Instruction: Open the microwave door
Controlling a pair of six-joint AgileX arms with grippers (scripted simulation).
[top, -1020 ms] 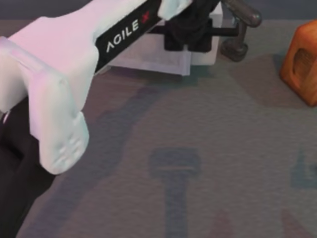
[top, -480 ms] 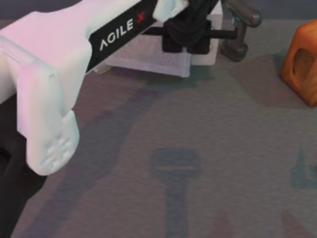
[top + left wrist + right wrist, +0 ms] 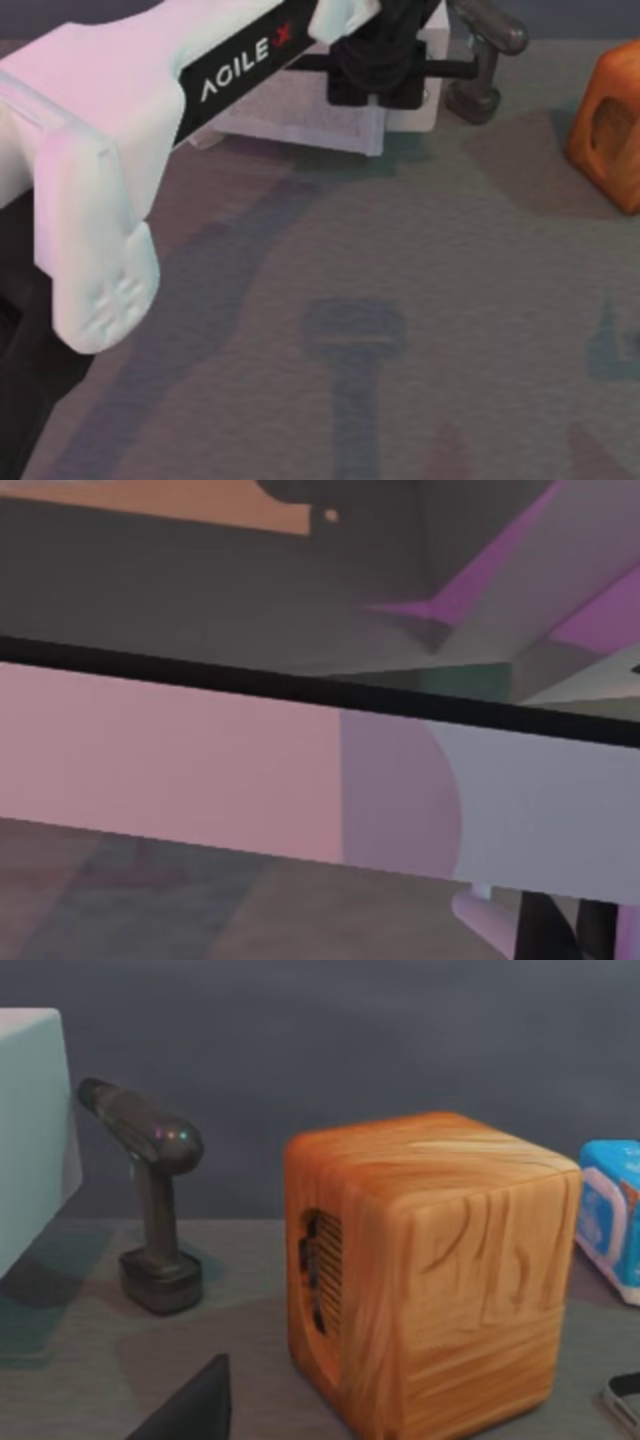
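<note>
The white microwave stands at the table's far edge, mostly hidden under my left arm. The microwave door shows its grey speckled window and stands out a little from the body. My left gripper is at the door's right edge. In the left wrist view the door fills the middle as a pale band with a black top edge, and my left gripper has its dark fingers close together at that panel's edge. My right gripper hangs low, off to the right, facing the orange box.
A grey power drill stands upright just right of the microwave. An orange wooden box sits at the right edge. To the right of it in the right wrist view lie a blue packet and a dark flat object.
My left arm has shifted left and slightly back, and the door's lower edge has swung with it, showing more of the speckled window. Almost nothing moved in the last half second.
</note>
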